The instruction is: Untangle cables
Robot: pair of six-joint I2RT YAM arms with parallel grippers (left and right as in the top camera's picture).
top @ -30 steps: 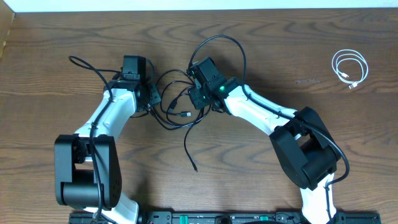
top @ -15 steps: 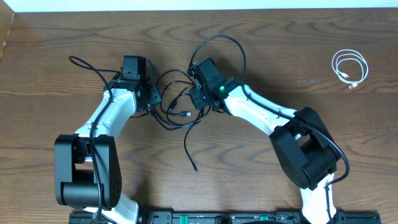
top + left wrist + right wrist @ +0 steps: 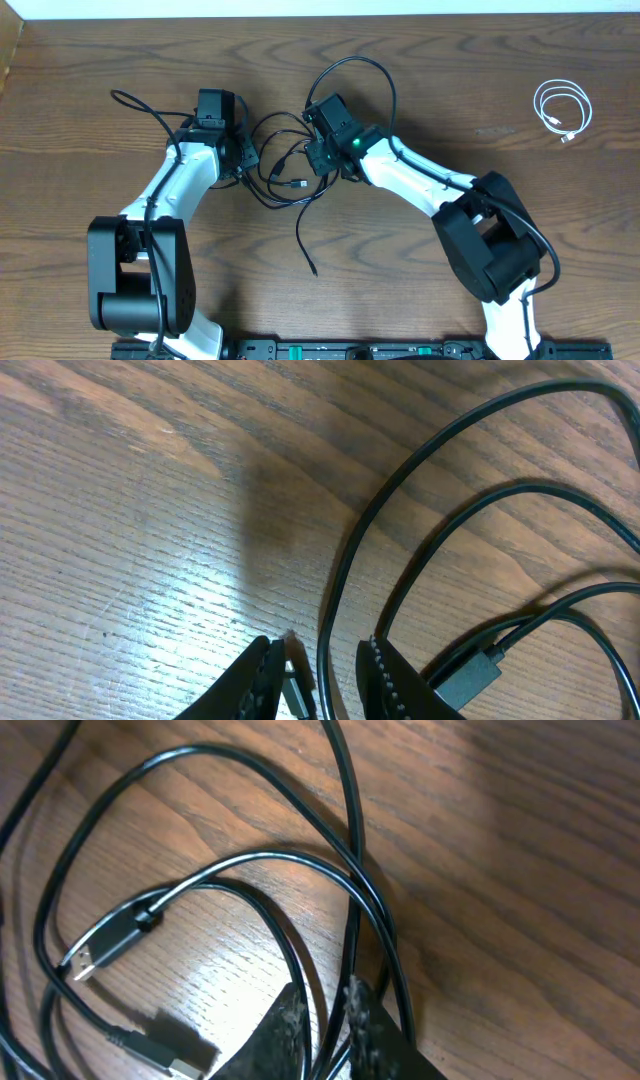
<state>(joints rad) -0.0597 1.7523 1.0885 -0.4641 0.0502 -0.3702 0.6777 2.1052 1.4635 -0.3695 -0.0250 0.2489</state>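
Two black cables [image 3: 297, 186] lie tangled at the table's middle between both arms. The right arm's own wire arcs behind it, and a cable tail [image 3: 303, 240] runs toward the front. The white cable [image 3: 562, 108] lies coiled apart at the far right. My left gripper [image 3: 248, 160] [image 3: 318, 650] is low over the tangle's left side and slightly open. A black strand [image 3: 335, 580] and a small metal plug [image 3: 296, 690] sit loose between its fingers. My right gripper [image 3: 318, 160] [image 3: 325, 988] is shut on black strands [image 3: 352, 935] at the tangle's right side. Two plug ends [image 3: 100, 948] lie beside it.
A thicker black arm wire [image 3: 140, 104] trails at the left arm's far side. The arm bases [image 3: 130, 290] [image 3: 495, 250] stand at the front left and front right. The table's back edge [image 3: 320, 14] meets a white wall.
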